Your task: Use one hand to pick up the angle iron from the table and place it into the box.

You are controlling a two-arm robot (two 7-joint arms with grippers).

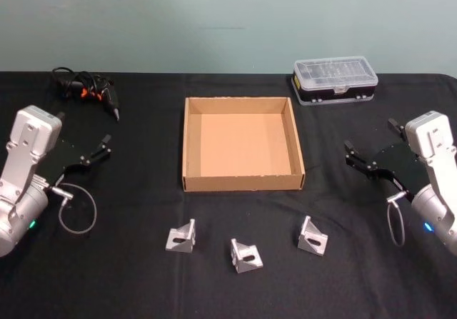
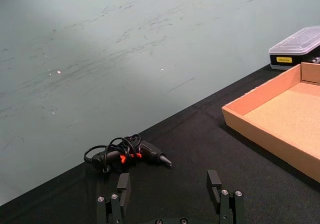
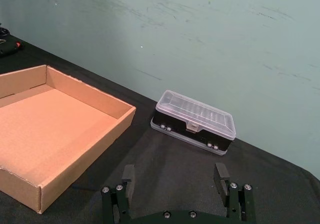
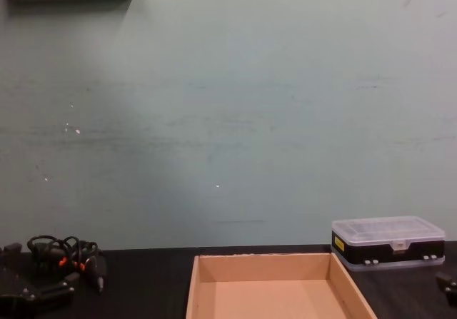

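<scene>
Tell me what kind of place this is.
Probably a robot lab workbench: a black table holding a cardboard box, three angle irons and a clear-lidded parts case, with the left gripper and right gripper open at either side.

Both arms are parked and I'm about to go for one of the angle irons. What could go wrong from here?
1. The left angle iron, middle angle iron and right angle iron are small with slanted faces: an off-centre pinch by the open right gripper could let one slip or skid on the table.
2. They lie just before the box; carried too low, one might clip its front wall.
The left gripper sits open at the left side.
</scene>
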